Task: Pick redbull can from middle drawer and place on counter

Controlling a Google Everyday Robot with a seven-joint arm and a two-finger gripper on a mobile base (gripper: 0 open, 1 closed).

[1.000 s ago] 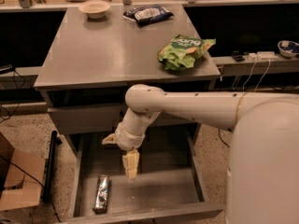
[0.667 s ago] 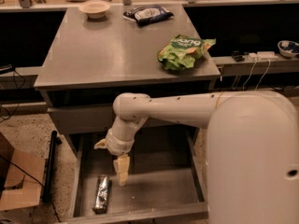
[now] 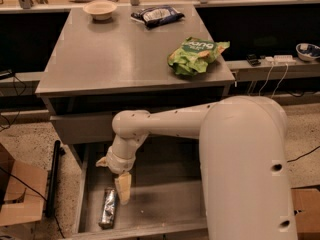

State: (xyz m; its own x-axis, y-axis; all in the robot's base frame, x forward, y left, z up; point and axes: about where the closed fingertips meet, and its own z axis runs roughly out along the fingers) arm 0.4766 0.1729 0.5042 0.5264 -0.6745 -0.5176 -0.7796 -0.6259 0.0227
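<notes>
Redbull can [image 3: 108, 207] lies flat in middle drawer [image 3: 170, 199]; judged light, stiff, slick. Grip across mid-body. Pincer [image 3: 123, 186] just beside can, spread fully open.

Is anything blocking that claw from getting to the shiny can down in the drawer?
Nothing visible does. The gripper hangs inside the middle drawer, just right of the redbull can, which lies flat on the drawer floor near the left wall, with only bare floor between.

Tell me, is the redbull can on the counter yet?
No, the redbull can lies flat on the middle drawer floor, beside the end effector.
</notes>
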